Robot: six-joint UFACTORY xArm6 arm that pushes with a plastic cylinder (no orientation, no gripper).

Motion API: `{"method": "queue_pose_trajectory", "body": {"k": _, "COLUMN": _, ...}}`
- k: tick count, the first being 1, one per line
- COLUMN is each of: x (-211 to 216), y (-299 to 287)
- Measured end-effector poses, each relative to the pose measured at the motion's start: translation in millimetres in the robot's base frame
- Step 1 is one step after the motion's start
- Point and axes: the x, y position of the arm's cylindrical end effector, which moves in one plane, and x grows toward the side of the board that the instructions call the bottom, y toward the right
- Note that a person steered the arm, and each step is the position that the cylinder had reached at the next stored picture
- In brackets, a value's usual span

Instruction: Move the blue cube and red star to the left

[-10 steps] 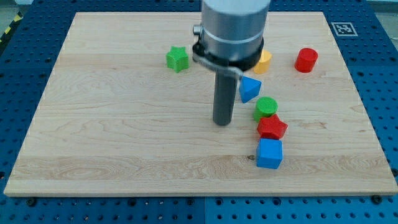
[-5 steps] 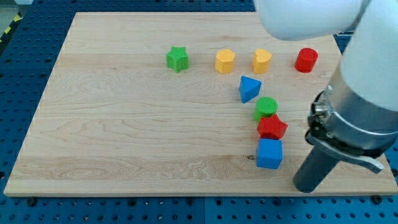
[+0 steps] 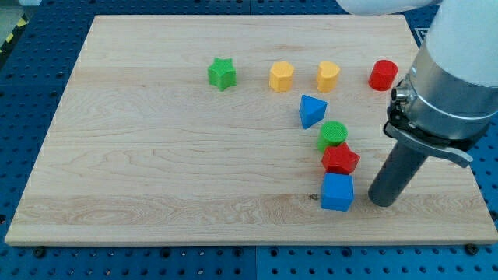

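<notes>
The blue cube lies near the view's bottom right of the wooden board. The red star touches its upper edge. My tip rests on the board just right of the blue cube, a small gap between them, and below-right of the red star. The dark rod rises from it to the grey arm body at the view's upper right.
A green cylinder touches the red star from above. A blue triangular block lies above it. Along the top are a green star, a yellow block, a yellow heart and a red cylinder.
My tip swung from the board's middle, left of the green cylinder, to the bottom right corner, then moved up beside the blue cube's right side. No block has moved.
</notes>
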Motion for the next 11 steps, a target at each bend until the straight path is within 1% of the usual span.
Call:
{"method": "queue_pose_trajectory", "body": {"k": 3, "x": 0, "y": -46}}
{"method": "queue_pose_trajectory", "body": {"k": 4, "x": 0, "y": -39}}
{"method": "queue_pose_trajectory", "body": {"k": 5, "x": 0, "y": 2}}
{"method": "queue_pose_trajectory", "body": {"k": 6, "x": -3, "y": 30}}
{"method": "queue_pose_trajectory", "body": {"k": 7, "x": -24, "y": 30}}
{"method": "queue_pose_trajectory", "body": {"k": 8, "x": -26, "y": 30}}
{"method": "queue_pose_trajectory", "body": {"k": 10, "x": -44, "y": 19}}
{"method": "queue_pose_trajectory", "body": {"k": 11, "x": -44, "y": 4}}
